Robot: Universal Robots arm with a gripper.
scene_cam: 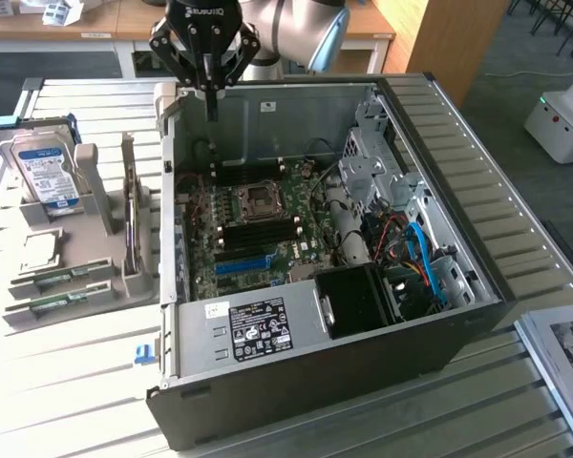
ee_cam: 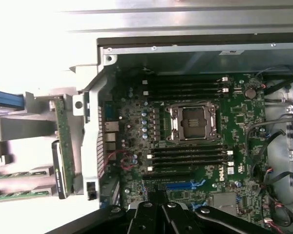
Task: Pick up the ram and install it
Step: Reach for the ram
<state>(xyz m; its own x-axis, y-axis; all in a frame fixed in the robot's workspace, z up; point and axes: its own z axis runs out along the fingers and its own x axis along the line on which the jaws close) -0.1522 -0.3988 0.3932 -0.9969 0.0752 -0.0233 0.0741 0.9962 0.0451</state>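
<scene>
Two green ram sticks [scene_cam: 59, 280] [scene_cam: 65, 303] lie flat in a grey holder at the exterior view's left, outside the computer case; the wrist view shows them as ram sticks [ee_cam: 17, 174] beside the case wall. My gripper [scene_cam: 211, 107] hangs over the far left rim of the open case [scene_cam: 363, 372], its fingers pressed together and pointing down with nothing between them. In the wrist view the gripper [ee_cam: 155, 199] is above the motherboard [ee_cam: 136, 122], near the empty black memory slots [ee_cam: 185, 157].
A blue-labelled hard drive [scene_cam: 43, 172], a processor chip [scene_cam: 38, 250] and an upright board [scene_cam: 129, 224] share the grey holder. Inside the case are the processor socket [scene_cam: 260, 198], a blue slot [scene_cam: 241, 265], the power supply [scene_cam: 258, 329], a black fan block [scene_cam: 358, 298] and cables [scene_cam: 415, 253].
</scene>
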